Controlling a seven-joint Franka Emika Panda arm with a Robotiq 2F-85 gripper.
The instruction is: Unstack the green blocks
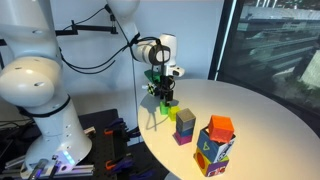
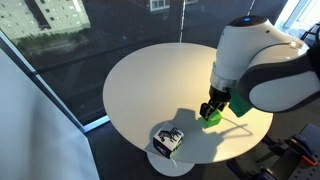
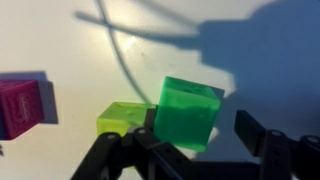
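Observation:
In the wrist view a bright green cube (image 3: 190, 112) sits tilted between my gripper's fingers (image 3: 198, 128). It touches the left finger, and a clear gap separates it from the right finger. A second, yellower lime-green cube (image 3: 122, 118) lies beside it to the left, partly behind the left finger. The gripper is open. In an exterior view the gripper (image 2: 214, 106) is low over the white round table (image 2: 140, 80) with a green block (image 2: 212, 117) at its tips. It also shows in an exterior view (image 1: 165, 97). The green cube rests on the table.
A magenta cube (image 3: 20, 105) lies at the left of the wrist view. A grey-olive cube on a blue one on a magenta one (image 1: 185, 124) and a multicoloured pile with an orange top (image 1: 216, 145) stand nearby; the pile also shows in an exterior view (image 2: 167, 138). A cable's shadow crosses the table.

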